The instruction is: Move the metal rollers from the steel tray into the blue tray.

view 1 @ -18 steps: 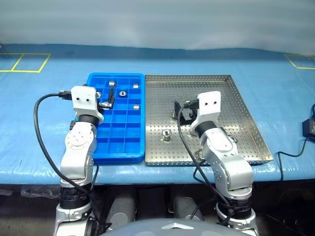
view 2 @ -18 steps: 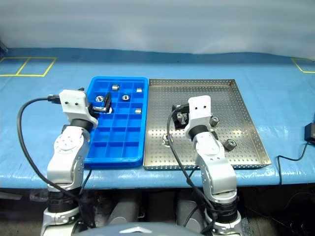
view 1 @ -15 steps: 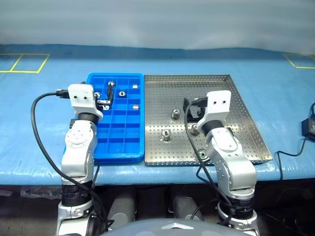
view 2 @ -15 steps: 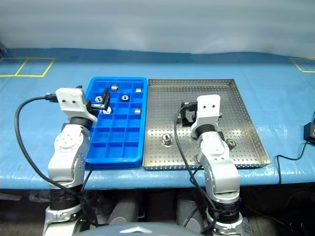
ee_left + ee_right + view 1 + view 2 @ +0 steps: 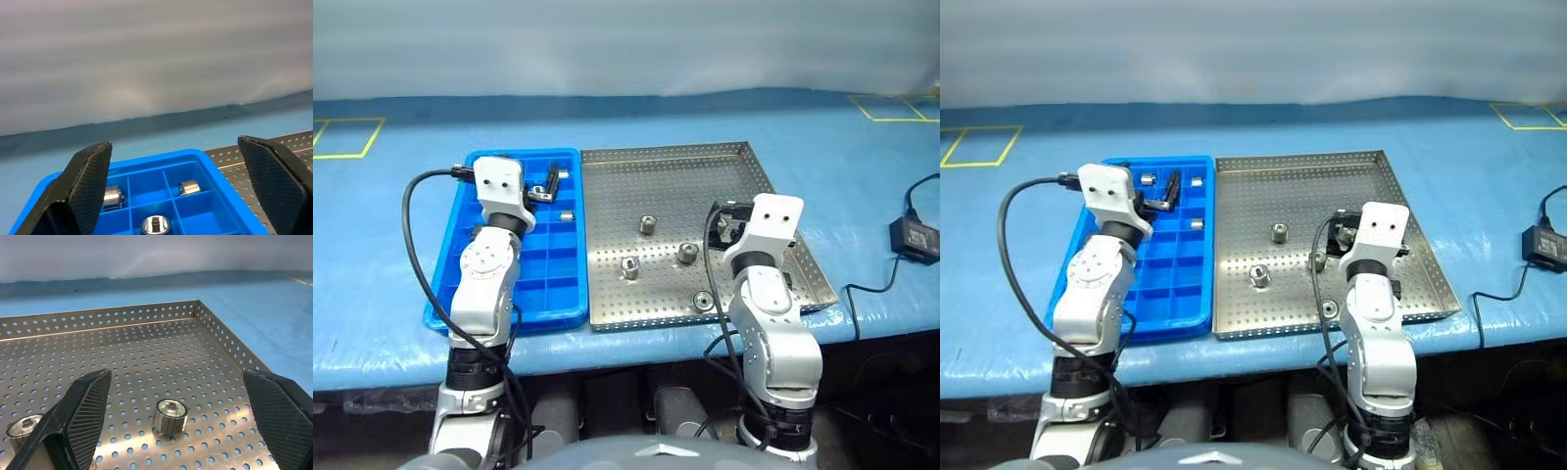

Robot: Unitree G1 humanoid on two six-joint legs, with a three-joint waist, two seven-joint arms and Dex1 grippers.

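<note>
A table [image 5: 862, 176] under a pale blue cover carries the blue tray [image 5: 543, 284] and, touching its right side, the steel tray [image 5: 675, 186].

Several metal rollers [image 5: 647, 225] stand upright and scattered on the perforated floor of the steel tray, towards its middle and near edge; a few more sit in cells at the far end of the blue tray, one per cell. The left hand [image 5: 178, 183] hangs over that far end with its fingers spread wide and nothing between them. The right hand [image 5: 176, 423] hangs low over the right part of the steel tray, likewise fully open and empty, with a roller standing on the tray floor in the gap ahead of its fingers and another just off to one side. A black cable and small box [image 5: 913, 238] lie on the cover to the far right.
</note>
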